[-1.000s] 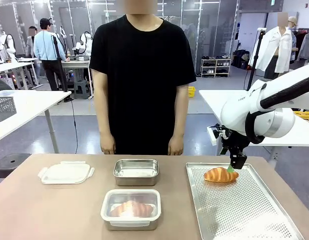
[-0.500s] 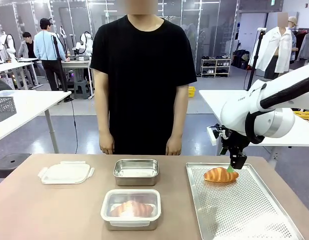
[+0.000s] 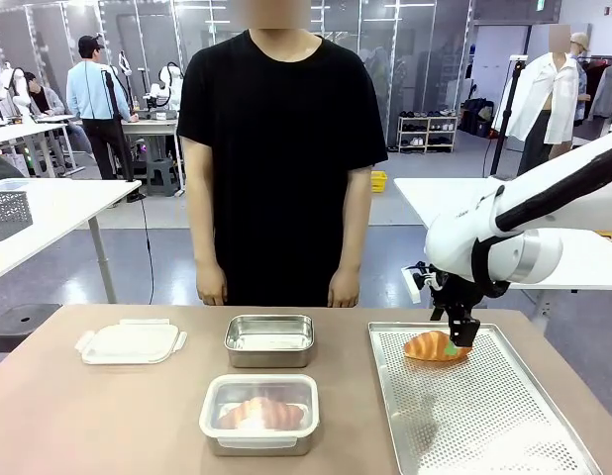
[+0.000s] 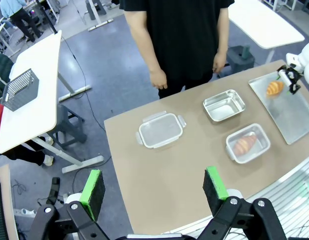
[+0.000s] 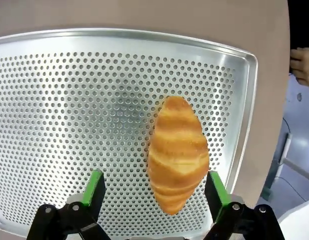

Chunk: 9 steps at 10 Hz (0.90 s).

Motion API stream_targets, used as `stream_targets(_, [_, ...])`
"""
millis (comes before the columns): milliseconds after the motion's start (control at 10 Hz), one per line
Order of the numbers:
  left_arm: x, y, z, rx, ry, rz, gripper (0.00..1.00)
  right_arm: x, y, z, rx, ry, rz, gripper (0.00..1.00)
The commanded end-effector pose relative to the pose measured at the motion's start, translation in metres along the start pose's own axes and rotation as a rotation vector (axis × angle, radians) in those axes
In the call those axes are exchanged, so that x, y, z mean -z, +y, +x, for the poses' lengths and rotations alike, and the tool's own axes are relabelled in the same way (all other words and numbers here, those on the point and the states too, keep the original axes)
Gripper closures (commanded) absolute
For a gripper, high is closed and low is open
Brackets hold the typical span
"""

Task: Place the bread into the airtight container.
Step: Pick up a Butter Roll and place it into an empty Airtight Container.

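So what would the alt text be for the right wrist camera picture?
A golden croissant lies on a perforated metal tray, seen from above. The right gripper rises from the bottom edge, its jaws open, green pads flanking the croissant's near end. A person's hand shows at the right edge.

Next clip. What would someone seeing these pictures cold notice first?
The golden croissant on the perforated tray at right, with the right claw open, a finger either side of it. Then a second croissant inside the lidded container at front centre, an empty steel container behind it, and a person in black at the far side.
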<state>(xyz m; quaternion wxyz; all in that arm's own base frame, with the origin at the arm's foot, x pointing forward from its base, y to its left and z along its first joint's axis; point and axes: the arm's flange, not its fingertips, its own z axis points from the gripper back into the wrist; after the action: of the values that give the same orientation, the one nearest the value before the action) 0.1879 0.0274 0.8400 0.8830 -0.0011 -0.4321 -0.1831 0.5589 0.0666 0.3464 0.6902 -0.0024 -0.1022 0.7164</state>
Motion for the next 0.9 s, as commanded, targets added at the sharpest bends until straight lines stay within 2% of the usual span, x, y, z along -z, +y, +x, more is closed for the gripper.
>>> stream_targets(0, [0.000, 0.001, 0.001, 0.000, 0.000, 0.001, 0.00, 0.008, -0.017, 0.005, 0.029, 0.039, 0.006, 0.00])
stream_targets(800, [0.000, 0.001, 0.001, 0.000, 0.000, 0.001, 0.00, 0.039, -0.052, -0.001, 0.073, 0.085, 0.079, 0.00])
